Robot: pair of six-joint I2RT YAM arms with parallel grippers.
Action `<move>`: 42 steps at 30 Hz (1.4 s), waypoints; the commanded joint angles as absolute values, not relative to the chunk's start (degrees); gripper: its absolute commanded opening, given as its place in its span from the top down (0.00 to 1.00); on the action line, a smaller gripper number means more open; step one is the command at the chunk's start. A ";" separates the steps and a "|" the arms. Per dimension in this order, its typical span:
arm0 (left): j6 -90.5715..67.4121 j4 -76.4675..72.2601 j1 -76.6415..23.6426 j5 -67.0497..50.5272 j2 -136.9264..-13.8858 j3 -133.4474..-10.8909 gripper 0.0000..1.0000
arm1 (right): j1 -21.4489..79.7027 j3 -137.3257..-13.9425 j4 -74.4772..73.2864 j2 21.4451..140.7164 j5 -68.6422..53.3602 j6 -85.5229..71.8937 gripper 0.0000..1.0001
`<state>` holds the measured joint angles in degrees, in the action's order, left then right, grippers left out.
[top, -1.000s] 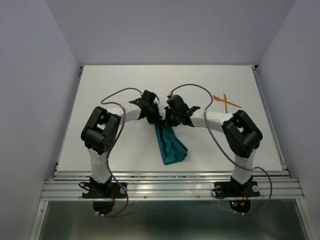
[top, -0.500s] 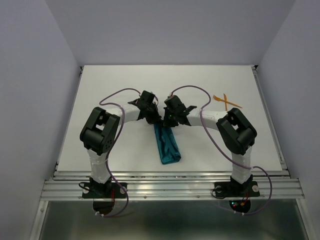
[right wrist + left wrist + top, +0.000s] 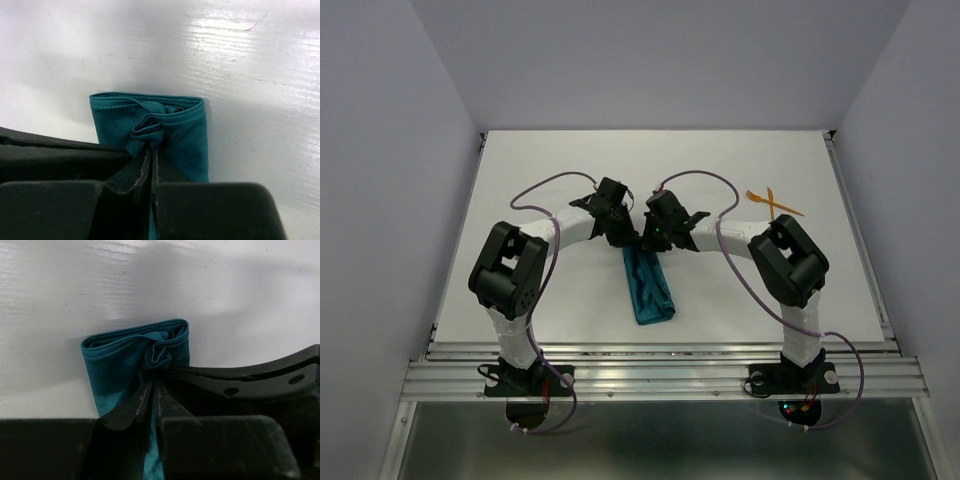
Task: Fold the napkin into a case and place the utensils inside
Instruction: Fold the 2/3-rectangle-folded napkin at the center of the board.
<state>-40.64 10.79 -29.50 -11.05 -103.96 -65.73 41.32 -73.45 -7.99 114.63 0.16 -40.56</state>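
narrow folded napkin [image 3: 648, 290] flat on the middle of the table [image 3: 520, 200], far end bunched. pinched there by the right gripper [image 3: 151, 150], jaws pressed tight together. alongside, left gripper [image 3: 151, 390] with jaws a sliver apart, cloth between them; holding or not, cannot tell. crossed orange utensils [image 3: 773, 205] well apart, far right.

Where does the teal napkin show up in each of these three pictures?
Top external: the napkin lies at centre, a narrow strip.
Left wrist: left of centre, folded end uppermost.
Right wrist: centre, folded end uppermost.
Shared landmark: the white table beneath it.
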 commanded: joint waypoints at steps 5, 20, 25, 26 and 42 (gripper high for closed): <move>-38.58 14.16 -29.09 -7.30 -98.18 -66.98 0.80 | 41.84 -71.28 -11.51 118.21 4.31 -38.94 0.99; -38.14 9.23 -22.94 -7.29 -100.46 -58.98 1.00 | 41.84 -71.10 -12.57 114.52 5.27 -36.56 0.99; -37.97 7.82 -23.03 -10.46 -102.74 -59.41 1.00 | 41.84 -72.24 -13.27 114.08 5.36 -35.86 0.99; -37.88 7.74 -23.29 -10.81 -103.09 -59.50 1.00 | 41.84 -72.42 -13.36 114.08 5.27 -35.86 0.99; -39.02 7.91 -25.31 -11.78 -101.87 -59.76 1.00 | 41.84 -75.76 -15.90 110.13 5.36 -34.37 0.99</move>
<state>-39.03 7.86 -24.67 -11.40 -103.02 -59.59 41.69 -73.36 -11.73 112.77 3.38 -36.27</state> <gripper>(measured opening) 0.017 0.023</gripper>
